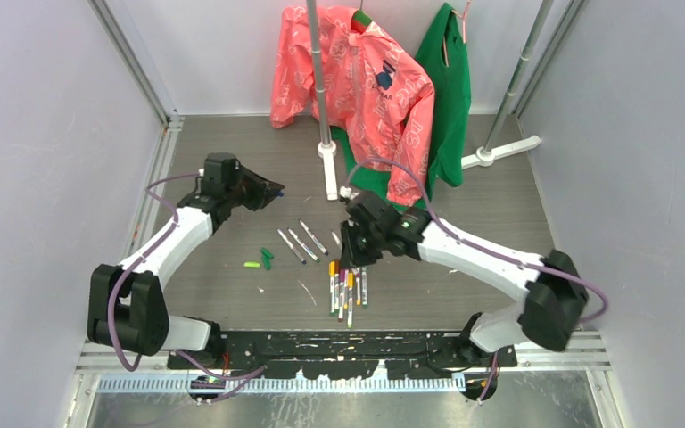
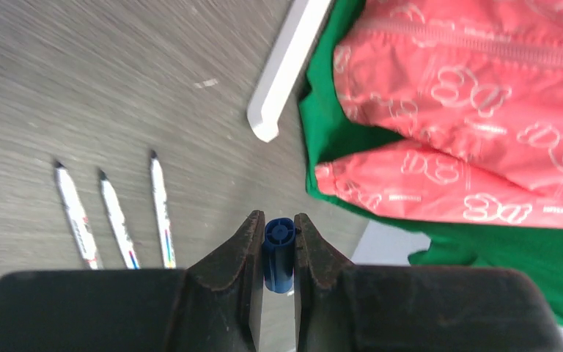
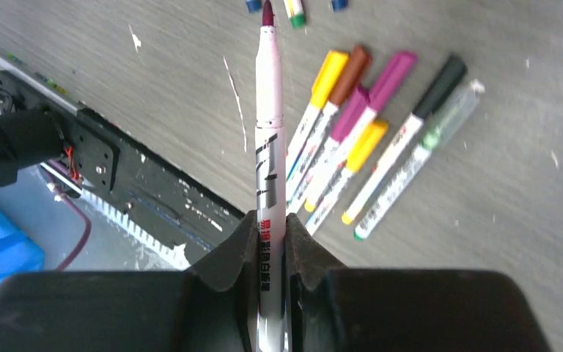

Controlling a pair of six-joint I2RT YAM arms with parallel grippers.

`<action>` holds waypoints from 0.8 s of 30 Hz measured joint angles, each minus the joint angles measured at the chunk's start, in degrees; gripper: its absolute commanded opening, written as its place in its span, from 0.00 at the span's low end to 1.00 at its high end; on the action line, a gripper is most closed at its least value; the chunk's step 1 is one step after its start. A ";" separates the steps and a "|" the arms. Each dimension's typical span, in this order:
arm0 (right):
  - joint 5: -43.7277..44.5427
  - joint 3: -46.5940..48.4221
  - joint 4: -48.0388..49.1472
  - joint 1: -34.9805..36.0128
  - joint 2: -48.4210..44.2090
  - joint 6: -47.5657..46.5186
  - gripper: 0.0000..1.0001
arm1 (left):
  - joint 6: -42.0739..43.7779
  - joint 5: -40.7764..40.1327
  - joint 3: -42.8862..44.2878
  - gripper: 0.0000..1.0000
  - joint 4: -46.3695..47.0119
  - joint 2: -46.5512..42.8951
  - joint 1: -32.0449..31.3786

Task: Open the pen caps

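Observation:
My left gripper (image 2: 279,229) is shut on a blue pen cap (image 2: 278,253), held above the table at the left (image 1: 276,192). My right gripper (image 3: 269,229) is shut on an uncapped pen (image 3: 268,139) with a white barrel and dark red tip; it hovers above a cluster of capped pens (image 3: 359,139) lying near the table's front (image 1: 346,290). Three uncapped pens (image 2: 117,213) lie side by side in the middle (image 1: 301,242). Green caps (image 1: 266,259) and a yellow-green cap (image 1: 251,265) lie to the left of them.
A pink jacket (image 1: 361,89) and a green garment (image 1: 446,89) hang on a rack at the back. The rack's white foot (image 1: 330,174) rests on the table. The black mounting rail (image 1: 348,343) runs along the near edge.

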 measured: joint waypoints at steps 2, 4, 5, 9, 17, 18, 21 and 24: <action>0.90 -4.11 0.20 1.27 -5.11 2.03 0.01 | 1.64 -0.24 -0.02 0.00 0.02 0.00 2.86; 2.12 -6.67 0.37 2.49 -9.42 3.69 0.01 | 3.15 -0.15 -0.02 0.00 0.07 0.28 4.13; 2.80 -7.61 0.74 3.08 -11.30 4.52 0.01 | 3.93 0.00 0.00 0.00 0.04 0.59 4.42; 4.39 -8.55 2.03 4.11 -13.11 5.40 0.01 | 6.67 0.39 0.35 0.00 -1.29 2.82 4.57; 6.12 0.48 1.27 2.97 2.58 1.60 0.01 | 10.97 -4.79 -0.61 0.00 -13.46 -0.87 4.57; 6.25 2.82 1.14 2.67 5.38 0.66 0.01 | 11.47 -6.19 -1.27 0.00 -14.84 -2.64 4.57; 6.45 8.74 0.96 1.57 12.07 -1.81 0.03 | 13.11 -10.43 -3.13 0.00 -18.67 -7.85 4.57; 7.13 14.91 0.26 0.63 18.99 -4.33 0.04 | 14.67 -13.73 -4.44 0.00 -21.77 -10.56 4.57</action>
